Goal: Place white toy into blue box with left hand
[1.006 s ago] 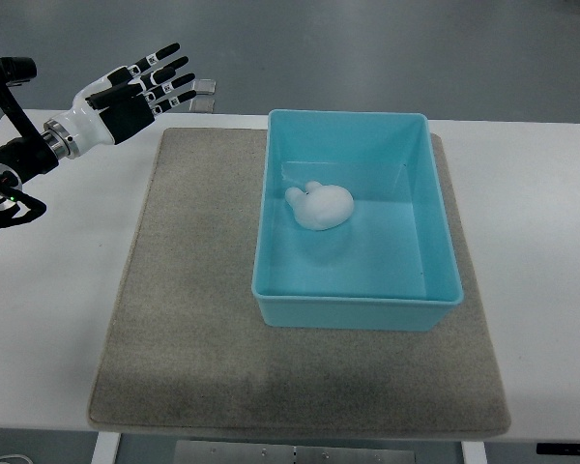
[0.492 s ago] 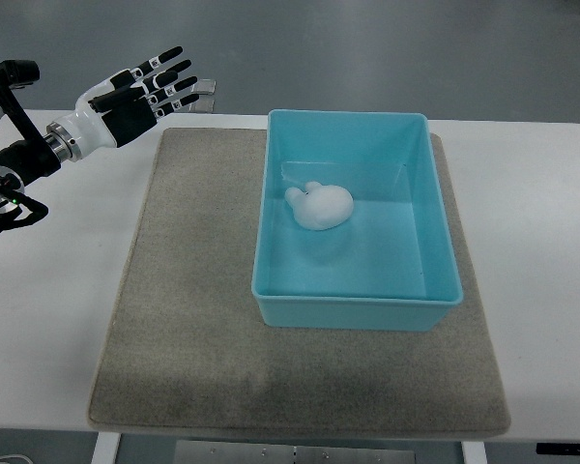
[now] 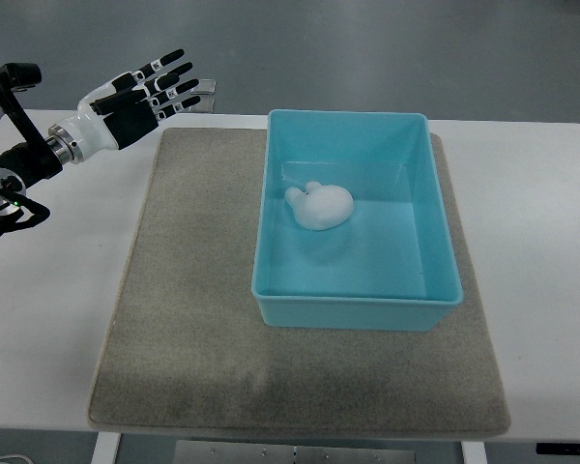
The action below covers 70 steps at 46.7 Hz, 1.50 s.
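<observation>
The white toy (image 3: 321,205) lies inside the blue box (image 3: 435,208), on its floor toward the left side. My left hand (image 3: 153,90) hovers over the table's far left corner, well left of the box, with its fingers spread and nothing in them. The right arm does not show.
The blue box stands on a grey mat (image 3: 184,290) that covers most of the white table (image 3: 541,242). A small grey object (image 3: 205,95) sits at the table's back edge just beyond my left fingertips.
My left hand has barely moved; the toy and box have not moved.
</observation>
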Each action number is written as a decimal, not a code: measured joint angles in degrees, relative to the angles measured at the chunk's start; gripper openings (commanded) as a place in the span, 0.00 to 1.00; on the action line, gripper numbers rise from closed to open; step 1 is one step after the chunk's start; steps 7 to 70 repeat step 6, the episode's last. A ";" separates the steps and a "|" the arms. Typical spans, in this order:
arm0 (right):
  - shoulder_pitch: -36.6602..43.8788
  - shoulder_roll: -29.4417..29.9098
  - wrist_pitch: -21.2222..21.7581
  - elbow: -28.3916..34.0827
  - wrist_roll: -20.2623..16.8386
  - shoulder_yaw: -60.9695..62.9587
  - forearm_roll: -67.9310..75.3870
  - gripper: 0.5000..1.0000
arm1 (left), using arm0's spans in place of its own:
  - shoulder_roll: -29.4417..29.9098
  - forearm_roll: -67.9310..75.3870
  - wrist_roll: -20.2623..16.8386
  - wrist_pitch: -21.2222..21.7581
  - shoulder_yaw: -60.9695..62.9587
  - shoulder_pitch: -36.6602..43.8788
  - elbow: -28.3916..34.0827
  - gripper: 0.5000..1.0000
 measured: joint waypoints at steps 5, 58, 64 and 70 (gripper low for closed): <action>-0.05 0.00 0.18 0.01 -0.16 -0.03 -0.11 0.87 | 0.02 0.00 0.00 0.00 0.00 0.00 0.00 1.00; -0.05 0.00 0.24 0.04 -0.16 -0.04 -0.15 0.87 | 0.04 0.00 0.00 0.00 0.00 0.00 0.00 1.00; -0.05 0.00 0.24 0.04 -0.16 -0.04 -0.15 0.87 | 0.04 0.00 0.00 0.00 0.00 0.00 0.00 1.00; -0.05 0.00 0.24 0.04 -0.16 -0.04 -0.15 0.87 | 0.04 0.00 0.00 0.00 0.00 0.00 0.00 1.00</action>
